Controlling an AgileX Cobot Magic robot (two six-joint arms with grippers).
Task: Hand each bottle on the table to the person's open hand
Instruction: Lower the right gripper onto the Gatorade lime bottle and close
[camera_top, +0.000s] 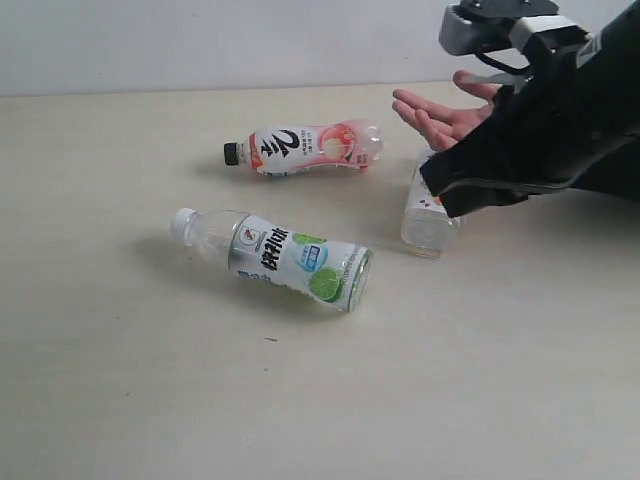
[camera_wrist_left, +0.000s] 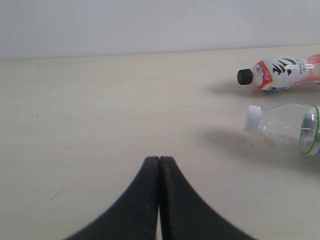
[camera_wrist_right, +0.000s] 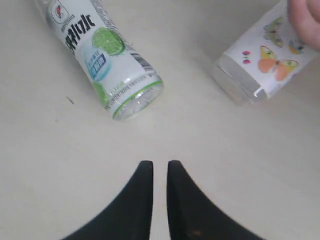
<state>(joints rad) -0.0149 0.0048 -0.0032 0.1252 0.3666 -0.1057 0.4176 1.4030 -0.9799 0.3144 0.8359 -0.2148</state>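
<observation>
While right gripper partly covers butterfly bottle, lime bottle lies apart.

The left gripper hangs above the table with its two black fingers pressed together, nothing between them. The right gripper also hovers over the table, its fingers almost together with only a thin slit between them, holding nothing. In the exterior view the right arm sits high over the table's far edge, partly hiding a black sleeve.
</observation>
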